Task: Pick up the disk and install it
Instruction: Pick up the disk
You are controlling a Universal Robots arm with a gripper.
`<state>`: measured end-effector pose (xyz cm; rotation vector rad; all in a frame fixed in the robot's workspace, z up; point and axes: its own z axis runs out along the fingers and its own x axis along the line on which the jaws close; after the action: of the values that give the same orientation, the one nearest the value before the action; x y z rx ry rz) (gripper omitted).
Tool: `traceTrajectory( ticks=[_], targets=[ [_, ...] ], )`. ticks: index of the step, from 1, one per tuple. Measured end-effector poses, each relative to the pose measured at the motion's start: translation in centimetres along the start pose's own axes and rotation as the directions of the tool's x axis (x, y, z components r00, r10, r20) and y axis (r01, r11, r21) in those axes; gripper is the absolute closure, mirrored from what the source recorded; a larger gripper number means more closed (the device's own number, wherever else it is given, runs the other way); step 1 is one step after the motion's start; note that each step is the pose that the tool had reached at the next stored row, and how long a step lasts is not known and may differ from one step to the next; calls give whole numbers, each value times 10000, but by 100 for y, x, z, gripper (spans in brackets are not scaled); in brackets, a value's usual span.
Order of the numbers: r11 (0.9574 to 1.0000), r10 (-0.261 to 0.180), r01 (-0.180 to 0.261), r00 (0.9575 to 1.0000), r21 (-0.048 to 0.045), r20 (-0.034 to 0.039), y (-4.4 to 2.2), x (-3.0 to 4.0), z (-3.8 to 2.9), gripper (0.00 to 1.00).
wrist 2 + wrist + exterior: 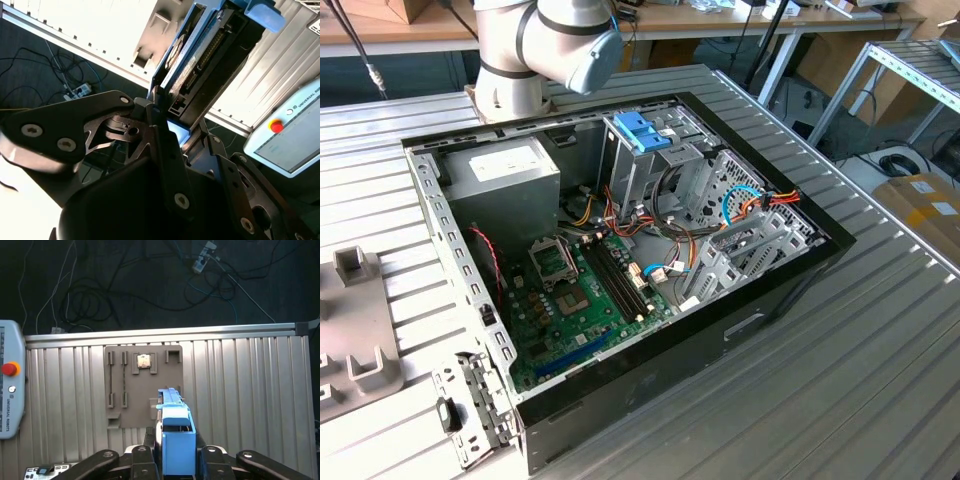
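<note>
Clamping the disk (pixel 177 432) by its blue carrier frame, the end effector (pixel 175 452) is closed on it; the open computer case (pixel 720 335) lies mid-frame in the exterior view.

Disk (pixel 207 52) edge-on in end effector (pixel 175 120) grip

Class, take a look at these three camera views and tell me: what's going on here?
The robot arm's gripper is clamped on the disk, gripping it on both sides of its light-blue carrier frame and holding it on edge. In the first wrist view, the disk is over a grey fixture plate lying on the slatted metal table. In the exterior view, the open computer case does not have the disk in it yet.
</note>
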<state>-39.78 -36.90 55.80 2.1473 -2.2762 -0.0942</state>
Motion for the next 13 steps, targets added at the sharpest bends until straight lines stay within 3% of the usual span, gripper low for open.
traceTrajectory(
  ticks=[13],
  targets=[
    [10000,1,-1,10000,0,-1,-153,42,7,63]
  ],
)
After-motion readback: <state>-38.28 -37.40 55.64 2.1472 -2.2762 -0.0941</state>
